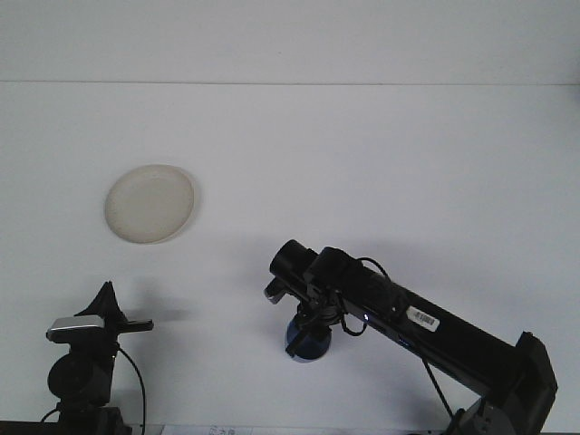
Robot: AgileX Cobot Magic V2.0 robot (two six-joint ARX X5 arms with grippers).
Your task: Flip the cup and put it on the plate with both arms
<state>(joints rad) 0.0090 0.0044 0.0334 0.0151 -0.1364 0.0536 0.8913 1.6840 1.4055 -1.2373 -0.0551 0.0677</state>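
A dark blue cup [306, 345] stands low on the white table [381, 181], just right of centre near the front edge. My right gripper [308, 328] reaches in from the bottom right and comes down on the cup from above, shut on it; its wrist hides the cup's top. A round cream plate [149, 203] lies flat at the left, far from the cup. My left gripper [107, 299] rests at the bottom left, pointing up, below the plate and holding nothing that I can see.
The right arm's long black link [453, 340] slants across the lower right of the table. The table's far edge meets the wall along a line [290, 83] at the top.
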